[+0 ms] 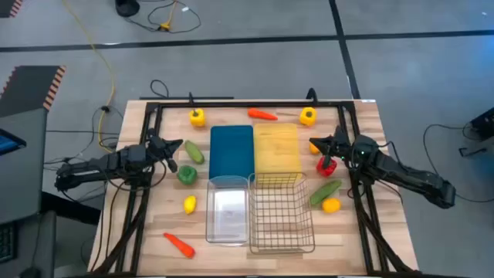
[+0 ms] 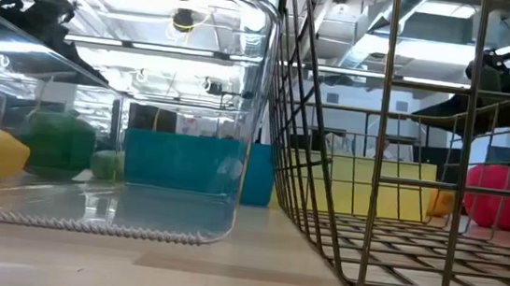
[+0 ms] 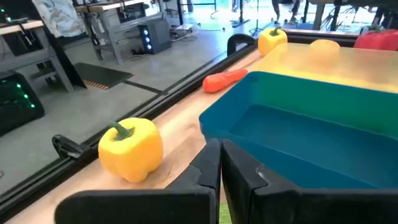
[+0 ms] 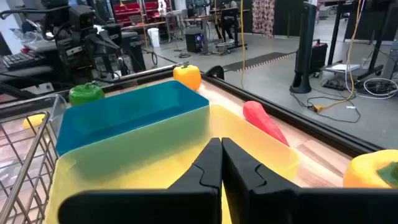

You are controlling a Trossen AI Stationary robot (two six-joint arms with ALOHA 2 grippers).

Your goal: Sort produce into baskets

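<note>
Four baskets sit mid-table: a blue tray, a yellow tray, a clear bin and a wire basket. Produce lies around them on the wood. On the left are a cucumber, a green pepper, a lemon and a carrot. At the far edge are a yellow pepper, another carrot and a second yellow pepper. On the right are a red pepper, a cucumber and an orange. My left gripper hovers shut left of the blue tray. My right gripper hovers shut right of the yellow tray.
A black metal frame runs along the table's far edge and down both sides. Cables lie on the floor beyond the table. Bare wood shows along the near edge in front of the bin and the wire basket.
</note>
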